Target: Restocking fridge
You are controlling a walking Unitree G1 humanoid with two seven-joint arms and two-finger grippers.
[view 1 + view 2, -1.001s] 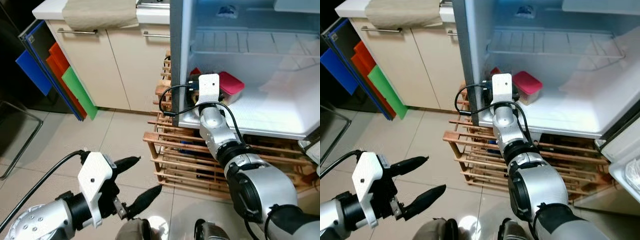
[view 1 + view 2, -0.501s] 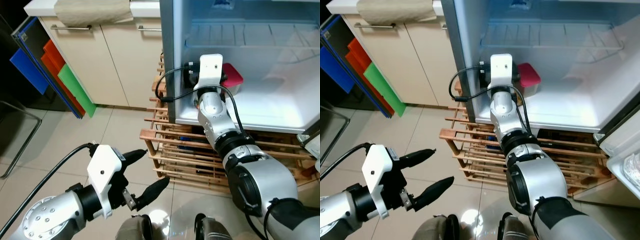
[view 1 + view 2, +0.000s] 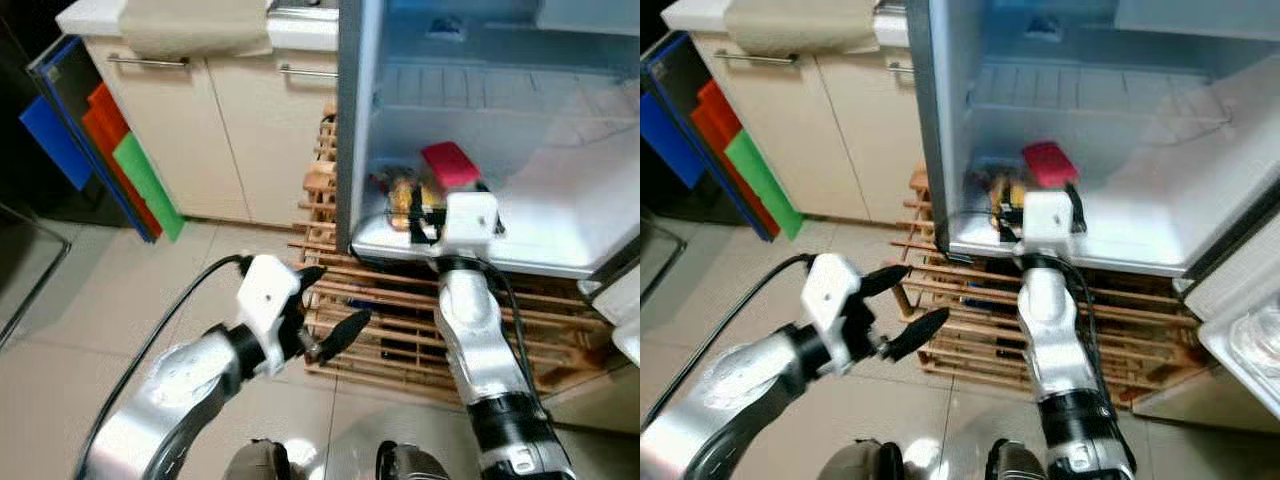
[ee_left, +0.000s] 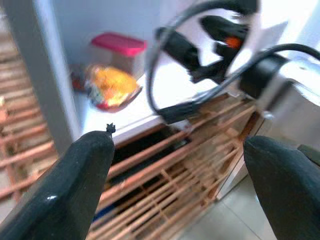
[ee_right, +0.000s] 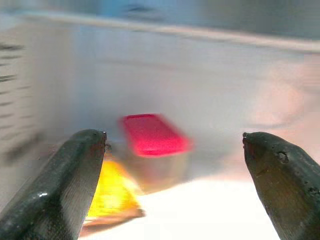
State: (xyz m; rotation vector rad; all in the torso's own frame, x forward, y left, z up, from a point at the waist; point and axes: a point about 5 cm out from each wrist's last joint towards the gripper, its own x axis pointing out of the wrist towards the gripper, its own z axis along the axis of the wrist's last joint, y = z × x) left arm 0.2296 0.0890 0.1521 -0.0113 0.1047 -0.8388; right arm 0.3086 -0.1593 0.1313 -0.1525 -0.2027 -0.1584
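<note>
Right claw (image 5: 170, 185) gapes wide and empty before the fridge (image 3: 560, 215) shelf's red-lidded container (image 5: 152, 137); left claw (image 3: 330, 305) also spread.

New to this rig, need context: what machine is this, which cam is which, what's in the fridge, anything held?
It is a humanoid robot with two silver arms, each ending in two long black fingers. The two wide pictures come from a stereo camera on its head, looking down; the other two come from cameras on each wrist, looking along the fingers.

The fridge stands open on a wooden rack. On its bottom shelf sit a red-lidded container and a yellow packet beside it.

The right gripper is at the shelf's front edge, jaws open, pointing at the container. The left gripper hangs over the floor in front of the rack, jaws open. Neither holds anything.
</note>
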